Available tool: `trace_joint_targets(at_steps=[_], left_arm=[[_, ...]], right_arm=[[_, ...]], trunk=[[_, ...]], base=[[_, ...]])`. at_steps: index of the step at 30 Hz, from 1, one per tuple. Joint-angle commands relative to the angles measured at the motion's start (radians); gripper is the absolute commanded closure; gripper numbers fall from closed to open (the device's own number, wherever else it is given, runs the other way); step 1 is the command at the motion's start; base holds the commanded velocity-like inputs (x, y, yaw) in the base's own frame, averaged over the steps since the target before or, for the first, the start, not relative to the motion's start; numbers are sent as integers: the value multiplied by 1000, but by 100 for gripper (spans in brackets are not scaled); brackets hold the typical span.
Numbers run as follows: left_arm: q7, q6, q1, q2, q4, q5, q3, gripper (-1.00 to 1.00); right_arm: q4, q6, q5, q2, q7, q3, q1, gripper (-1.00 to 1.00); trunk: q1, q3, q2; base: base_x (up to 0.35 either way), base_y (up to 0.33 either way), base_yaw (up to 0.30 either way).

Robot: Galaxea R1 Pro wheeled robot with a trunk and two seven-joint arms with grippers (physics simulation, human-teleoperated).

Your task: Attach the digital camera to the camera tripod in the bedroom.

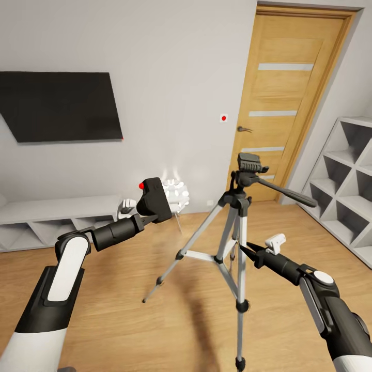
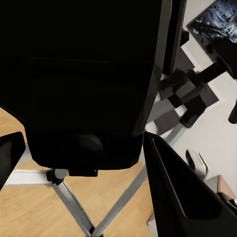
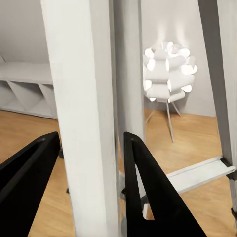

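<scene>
The left claw (image 1: 147, 217) holds the camera (image 1: 155, 200) at nine o'clock of the tripod (image 1: 235, 227), whose leg sits between the right claw's (image 1: 247, 249) spread fingers, likely to steady it.

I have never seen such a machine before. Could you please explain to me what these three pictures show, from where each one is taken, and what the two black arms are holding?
This is a simulated robot with two arms in a bedroom. The large picture comes from a camera on its head, looking down over both arms. The other two come from cameras near each gripper, looking along its two fingers.

The left gripper holds the digital camera, a small black body with a red button; in the left wrist view that body is the big dark shape.

The camera tripod stands on the wood floor, its head bare. The right gripper is at one silver leg; in the right wrist view that leg stands between the two black fingers, though contact is unclear.

Behind are a wall TV, a door, a white shelf and a lamp.
</scene>
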Motion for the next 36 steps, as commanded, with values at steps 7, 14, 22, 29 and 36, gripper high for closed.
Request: trace_joint_targets(at_steps=[7,14,22,29,36], left_arm=[[-10,5,-14,0,0,-7,0,100],[-9,12,-30,-2,0,-7,-1,100],[-9,19,-33,-2,0,-7,-1,100],[-9,20,-42,-3,0,-7,-1,100],[24,29,-77,-13,0,-7,-1,100]], right_arm=[[5,-81,0,-2,5,4,6,100],[14,-90,55,-1,5,8,19,100],[36,-79,97,0,3,14,20,100],[95,-85,98,5,1,14,19,100],[114,-89,98,7,0,10,19,100]], trunk=[[0,-1,-1],[0,-1,-1],[0,-1,-1],[0,-1,-1],[0,-1,-1]], base=[[0,0,0],[0,0,0],[0,0,0],[0,0,0],[0,0,0]])
